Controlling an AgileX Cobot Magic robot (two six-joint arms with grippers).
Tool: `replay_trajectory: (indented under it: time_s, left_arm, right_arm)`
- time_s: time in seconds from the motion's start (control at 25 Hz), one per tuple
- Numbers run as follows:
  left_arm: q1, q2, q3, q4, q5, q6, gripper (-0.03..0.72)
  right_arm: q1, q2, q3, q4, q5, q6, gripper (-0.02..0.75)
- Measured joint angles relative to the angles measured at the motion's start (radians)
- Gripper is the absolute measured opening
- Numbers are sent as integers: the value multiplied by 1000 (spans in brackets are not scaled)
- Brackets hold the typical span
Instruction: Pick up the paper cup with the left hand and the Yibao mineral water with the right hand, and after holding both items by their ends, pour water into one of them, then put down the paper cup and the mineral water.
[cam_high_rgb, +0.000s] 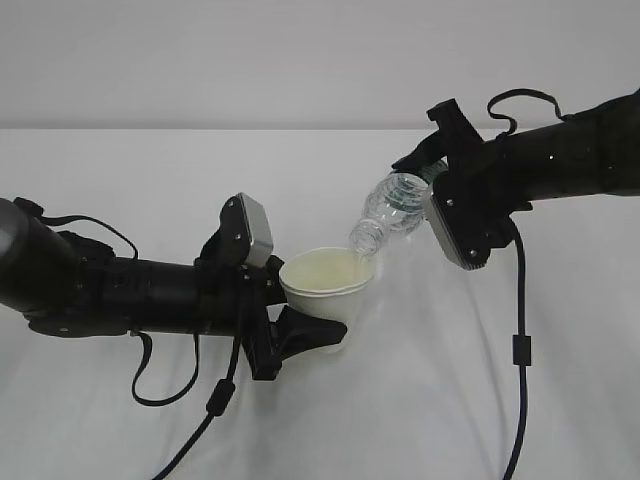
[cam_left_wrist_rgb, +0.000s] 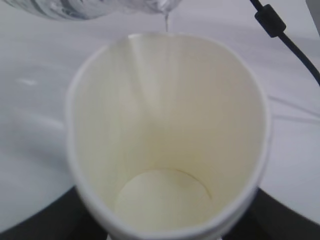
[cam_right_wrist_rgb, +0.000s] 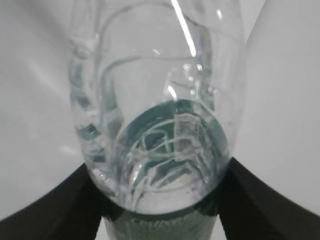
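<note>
My left gripper (cam_high_rgb: 305, 335) is shut on the white paper cup (cam_high_rgb: 322, 285), holding it upright just above the table. In the left wrist view the cup (cam_left_wrist_rgb: 165, 130) fills the frame, its cream inside and round bottom showing, with black fingers (cam_left_wrist_rgb: 40, 220) at both lower corners. My right gripper (cam_high_rgb: 440, 195) is shut on the Yibao mineral water (cam_high_rgb: 392, 212), which is tilted neck-down to the left, its capless mouth over the cup's far rim. A thin stream of water (cam_left_wrist_rgb: 167, 21) falls at the cup's far rim. The bottle (cam_right_wrist_rgb: 160, 125) fills the right wrist view between black fingers (cam_right_wrist_rgb: 270, 200).
The white table (cam_high_rgb: 150, 180) lies all around. Black cables hang from both arms: one (cam_high_rgb: 518, 350) drops from the right arm to the front edge, another (cam_high_rgb: 215, 400) loops under the left arm. The right arm's cable (cam_left_wrist_rgb: 280, 35) crosses the left wrist view's upper right.
</note>
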Motion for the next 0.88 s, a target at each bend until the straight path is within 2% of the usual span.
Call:
replay_trajectory:
  time_s: [0.88]
  left_arm:
    - [0,0,0,9,-20,0,411]
  right_arm:
    - [18,0,-31,-44,6,0,490]
